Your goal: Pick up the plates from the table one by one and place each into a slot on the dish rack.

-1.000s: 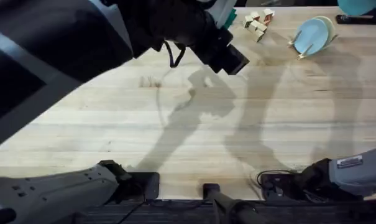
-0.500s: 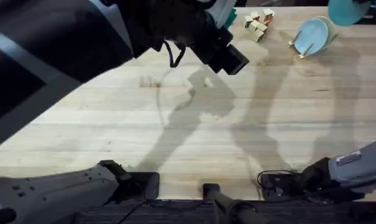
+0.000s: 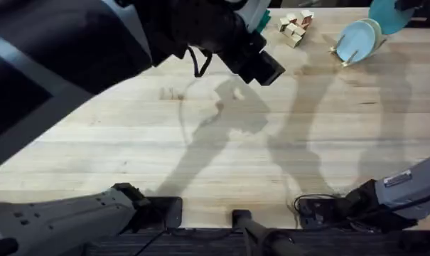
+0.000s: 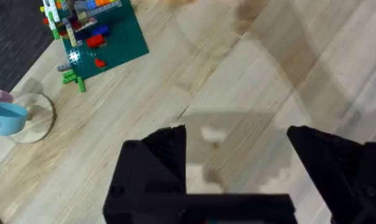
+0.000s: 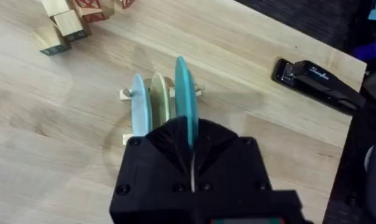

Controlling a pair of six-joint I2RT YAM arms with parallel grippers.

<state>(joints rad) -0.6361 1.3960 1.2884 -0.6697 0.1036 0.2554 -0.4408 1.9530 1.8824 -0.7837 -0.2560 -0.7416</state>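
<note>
i have the right gripper [image 5: 191, 163] clenched on the bright teal-blue round plastic plate [image 5: 183, 93], held on edge above the small light-wood dowel dish rack [image 5: 128, 94] at the table's far right, beside the pale blue plate [image 5: 138, 106] and cream-yellow plate [image 5: 158, 94] already slotted. next i'd lower it into the free slot. the left gripper [image 4: 236, 158] hangs released over bare wood.

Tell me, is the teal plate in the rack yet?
Not yet. The right gripper holds the teal plate on edge above the dish rack.
</note>
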